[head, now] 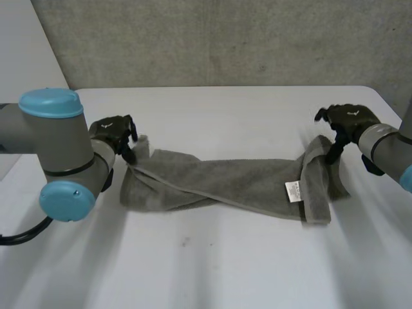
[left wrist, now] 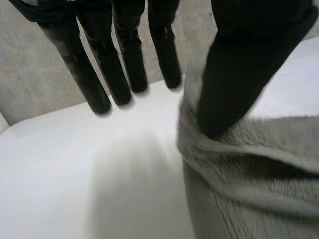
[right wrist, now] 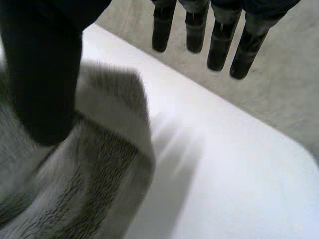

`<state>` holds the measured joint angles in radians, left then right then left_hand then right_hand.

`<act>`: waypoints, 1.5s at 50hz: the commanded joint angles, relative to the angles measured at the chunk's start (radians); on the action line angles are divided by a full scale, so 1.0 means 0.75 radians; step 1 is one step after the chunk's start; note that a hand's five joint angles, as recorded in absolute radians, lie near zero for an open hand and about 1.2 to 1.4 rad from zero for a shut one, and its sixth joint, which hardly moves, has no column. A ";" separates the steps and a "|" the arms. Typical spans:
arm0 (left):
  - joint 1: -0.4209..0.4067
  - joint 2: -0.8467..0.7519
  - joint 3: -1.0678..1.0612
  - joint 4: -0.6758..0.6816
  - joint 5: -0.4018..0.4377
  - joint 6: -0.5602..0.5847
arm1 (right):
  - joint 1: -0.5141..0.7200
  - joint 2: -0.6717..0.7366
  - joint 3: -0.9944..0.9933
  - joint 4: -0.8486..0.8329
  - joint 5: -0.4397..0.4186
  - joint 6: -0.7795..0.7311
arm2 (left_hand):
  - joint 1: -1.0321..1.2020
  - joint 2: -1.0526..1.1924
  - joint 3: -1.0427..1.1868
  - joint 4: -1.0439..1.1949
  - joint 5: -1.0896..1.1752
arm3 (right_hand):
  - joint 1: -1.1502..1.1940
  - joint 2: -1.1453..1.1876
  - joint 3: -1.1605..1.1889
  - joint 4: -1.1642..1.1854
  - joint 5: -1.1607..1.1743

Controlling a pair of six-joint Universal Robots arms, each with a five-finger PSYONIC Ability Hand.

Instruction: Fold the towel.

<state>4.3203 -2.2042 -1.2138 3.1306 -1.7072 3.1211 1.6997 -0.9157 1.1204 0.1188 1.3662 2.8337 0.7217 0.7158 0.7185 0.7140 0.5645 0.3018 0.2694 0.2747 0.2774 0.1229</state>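
We see the towel (head: 219,183) twisted across the table's (head: 206,270) middle, left hand (head: 111,133) and right hand (head: 351,120) spread at its ends, thumbs touching cloth, presumably poised to pinch and straighten it.

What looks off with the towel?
The towel isn't flat: it's twisted into a rumpled strip between the left robot hand and right robot hand, its white label turned up near the right end.

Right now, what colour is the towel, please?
The towel is grey, with a white label; clearest in the head view.
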 commanded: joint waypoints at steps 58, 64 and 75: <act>0.067 0.221 -0.335 0.119 0.182 0.209 | -0.096 -0.413 0.781 -0.402 -0.459 -0.684 | -0.713 -0.705 -0.709 -0.703 -0.736 | 1.459 1.502 1.495 1.492 1.465; 0.065 0.215 -0.331 0.121 0.182 0.209 | -0.198 -0.473 0.709 -0.451 -0.410 -0.207 | -0.713 -0.705 -0.709 -0.703 -0.736 | 1.459 1.502 1.495 1.492 1.465; 0.048 0.163 -0.323 0.129 0.303 0.211 | -0.237 -0.362 0.627 -0.434 -0.047 0.016 | -0.689 -0.681 -0.685 -0.679 -0.712 | 1.459 1.502 1.495 1.492 1.465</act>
<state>4.3619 -2.0601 -1.4565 3.2241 -1.5422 3.2792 1.5303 -1.2318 1.6130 -0.2136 1.1909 2.8116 0.1763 0.1706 0.1726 0.1727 0.0292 1.3917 1.2136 1.2148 1.2165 1.0356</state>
